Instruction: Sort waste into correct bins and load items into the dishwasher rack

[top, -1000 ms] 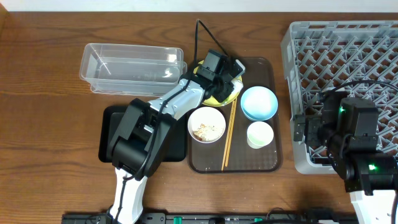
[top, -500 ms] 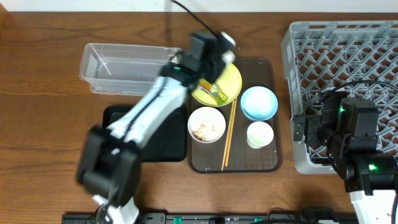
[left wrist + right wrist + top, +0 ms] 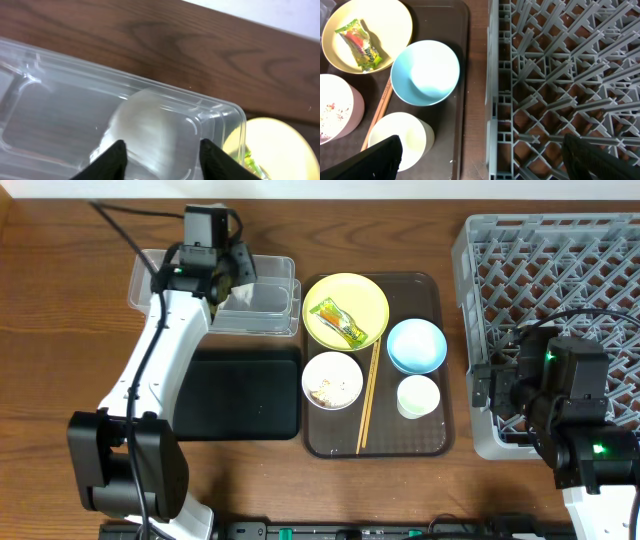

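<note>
The crumpled white paper (image 3: 150, 120) is falling from the opening left end effector (image 3: 162, 150) into the right end of the clear tub (image 3: 160, 280), upper left of the overhead frame, presumably as waste. The snack wrapper (image 3: 340, 320) is seen lying on the yellow plate (image 3: 370, 292). The right end effector (image 3: 481, 150) is held wide apart and empty by the rack (image 3: 560, 60), probably out of the way.
</note>
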### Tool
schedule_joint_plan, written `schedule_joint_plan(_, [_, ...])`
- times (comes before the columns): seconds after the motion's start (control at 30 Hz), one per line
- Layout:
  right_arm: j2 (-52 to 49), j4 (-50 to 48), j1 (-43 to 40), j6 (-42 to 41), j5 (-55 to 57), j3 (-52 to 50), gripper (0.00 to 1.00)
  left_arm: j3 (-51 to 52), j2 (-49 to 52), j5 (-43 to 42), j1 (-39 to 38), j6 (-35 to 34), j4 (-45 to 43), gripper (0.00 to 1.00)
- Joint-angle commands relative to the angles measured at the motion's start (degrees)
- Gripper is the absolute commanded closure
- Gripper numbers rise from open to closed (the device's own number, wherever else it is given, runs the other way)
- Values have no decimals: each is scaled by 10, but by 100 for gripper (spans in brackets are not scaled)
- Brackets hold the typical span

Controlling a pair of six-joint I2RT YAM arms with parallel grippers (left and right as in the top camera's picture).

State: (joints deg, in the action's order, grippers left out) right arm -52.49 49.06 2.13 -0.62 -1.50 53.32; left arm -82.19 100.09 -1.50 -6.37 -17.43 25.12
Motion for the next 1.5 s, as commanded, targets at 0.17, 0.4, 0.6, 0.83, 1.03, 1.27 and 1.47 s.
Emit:
schedule_joint_plan(0.17, [1,1,7,-2,-1,11,1,5,3,-172,-26,-82,-9,47])
schedule_joint_plan(0.4, [1,1,7,-2,-1,11,1,6,31,-98,-124,-181,-7,47])
schedule_joint_plan(0.6, [1,1,7,-2,-1,11,1,6,95,-63,-205,-227,-7,45])
schedule_joint_plan(0.83, [1,3,7,-2,-1,11,1,6,153,-40,-232,-279,-7,50])
schedule_joint_plan(1.03, [1,5,7,-2,-1,11,1,6,168,-31,-232,-288,-7,50])
schedule_joint_plan(1.27, [1,5,7,-2,-1,11,1,6,181,-23,-232,-300,-3,50])
schedule_joint_plan(1.47, [1,5,7,-2,-1,11,1,6,198,-23,-232,-316,-5,55])
